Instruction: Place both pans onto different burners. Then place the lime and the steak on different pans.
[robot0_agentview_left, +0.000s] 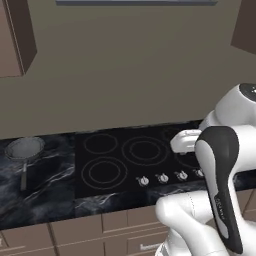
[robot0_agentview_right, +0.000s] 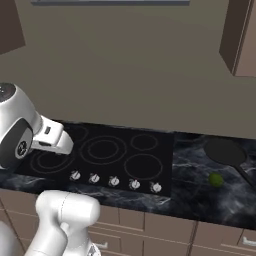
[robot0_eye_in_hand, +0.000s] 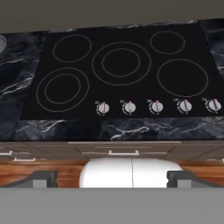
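Left base view: grey pan (robot0_agentview_left: 24, 149) at mid-left on the counter (robot0_agentview_left: 50, 195), beside the cooktop (robot0_agentview_left: 125, 160).
Right base view: burners (robot0_agentview_right: 102, 149) centre, black pan (robot0_agentview_right: 225, 151) and lime (robot0_agentview_right: 216, 179) at right; gripper (robot0_eye_in_hand: 113, 180) spread wide, holding nothing.

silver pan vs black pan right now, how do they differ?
Colour: the silver pan is light grey metal; the black pan is matte black.
Place: the silver pan sits on the counter left of the cooktop; the black pan sits on the counter to its right, with the lime in front of it.
Depth: the silver pan looks deeper, the black pan flatter.
Shared: both round, long-handled, neither on a burner.
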